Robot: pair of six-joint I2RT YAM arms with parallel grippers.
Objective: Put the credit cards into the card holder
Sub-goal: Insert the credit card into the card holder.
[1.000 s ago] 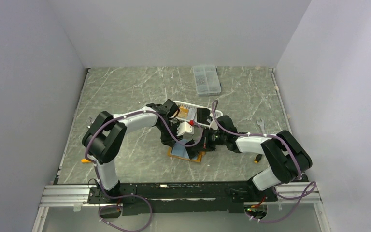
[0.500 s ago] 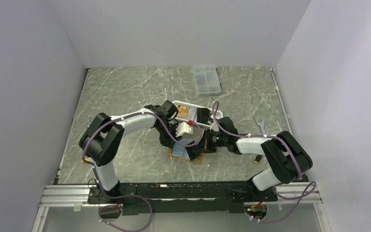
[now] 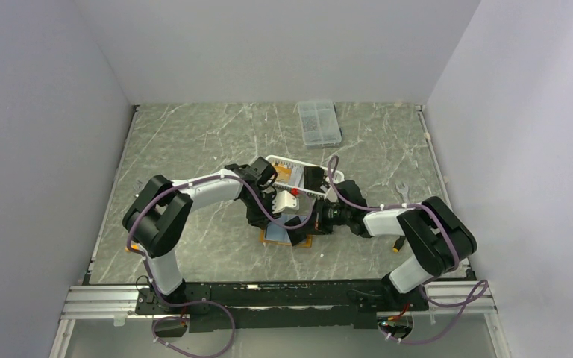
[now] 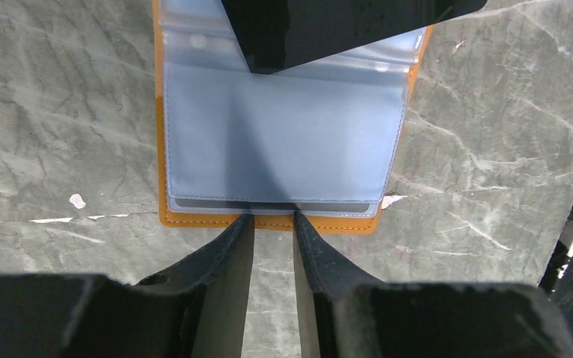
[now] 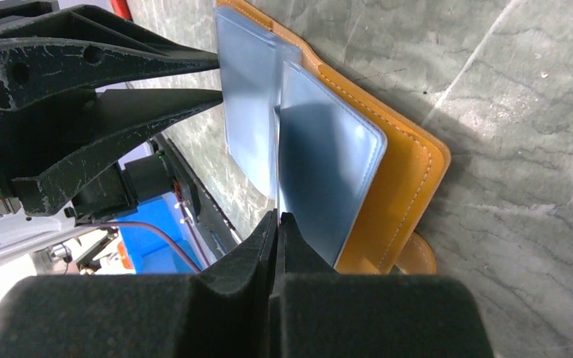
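The card holder (image 4: 276,142) lies open on the table, orange outside with pale blue sleeves; in the top view it (image 3: 274,237) sits between the two arms. My left gripper (image 4: 272,218) is open by a narrow gap, its tips resting on the holder's near edge with the orange border between them. My right gripper (image 5: 277,216) is shut on a black credit card (image 4: 328,26), seen edge-on in the right wrist view (image 5: 277,171). The card's corner overlaps the far sleeve. An orange-gold card (image 3: 285,174) lies in the white basket.
The white slotted basket (image 3: 307,165) stands just behind the grippers. A clear compartment box (image 3: 318,123) is at the back. A wrench (image 3: 401,190) lies at the right, and a small orange item (image 3: 130,247) at the left near the left arm.
The left jaws have narrowed a little. The right gripper, still holding the black card, has stayed over the card holder.
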